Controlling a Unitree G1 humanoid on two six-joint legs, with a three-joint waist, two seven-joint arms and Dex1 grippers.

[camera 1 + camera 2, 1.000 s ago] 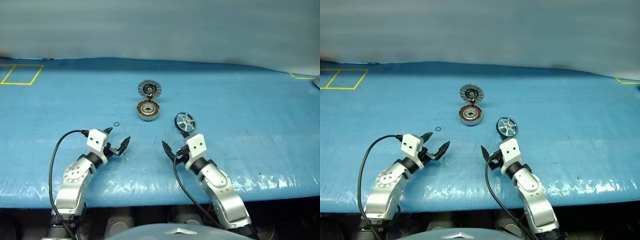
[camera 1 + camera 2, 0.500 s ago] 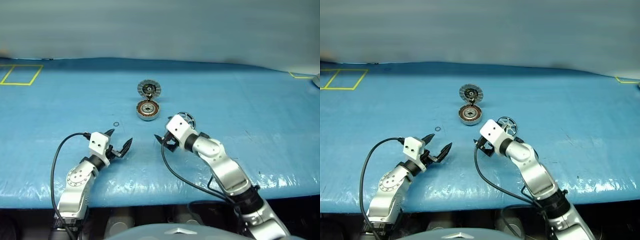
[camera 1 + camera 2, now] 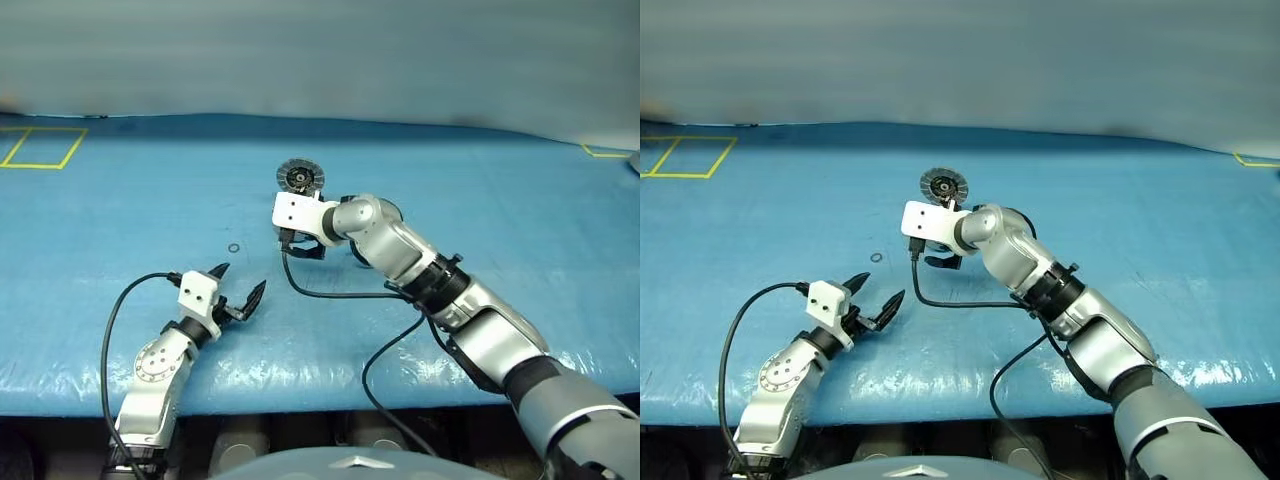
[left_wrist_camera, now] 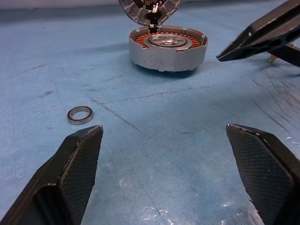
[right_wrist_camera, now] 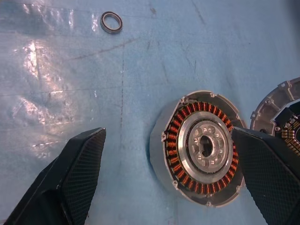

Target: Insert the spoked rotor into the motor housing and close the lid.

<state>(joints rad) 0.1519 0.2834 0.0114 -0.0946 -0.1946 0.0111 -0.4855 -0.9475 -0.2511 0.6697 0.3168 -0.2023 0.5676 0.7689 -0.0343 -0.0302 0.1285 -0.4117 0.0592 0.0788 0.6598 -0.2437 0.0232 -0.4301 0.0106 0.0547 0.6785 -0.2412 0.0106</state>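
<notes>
1. Two grippers show in the left eye view over a blue table (image 3: 520, 210). The left gripper (image 3: 238, 294) sits low near the table's front edge, at about 7 o'clock from the parts, fingers spread wide and holding nothing.
2. The right gripper (image 3: 303, 246) reaches across to the middle of the table and hangs over the spot of the motor housing, which its white wrist block hides in this view. The lid (image 3: 299, 177) lies just beyond, at 12 o'clock from that gripper. The spoked rotor (image 3: 358, 255) is mostly hidden behind the right arm; only a dark edge shows at the gripper's 3 o'clock.
3. A small metal ring (image 3: 232, 248) lies alone on the table, at 9 o'clock from the right gripper and apart from every part.
4. Left wrist view: both fingers (image 4: 75, 168) stand wide apart with bare table between them. The motor housing (image 4: 167, 47) sits flat ahead, copper windings showing. The lid touches its far side. A black finger of the right gripper hangs near it.
5. Right wrist view: the fingers (image 5: 77, 166) are spread fully, gripping nothing. The motor housing lies between them, nearer one finger, seen from above. The lid's edge shows just beside it. The ring lies well apart.
</notes>
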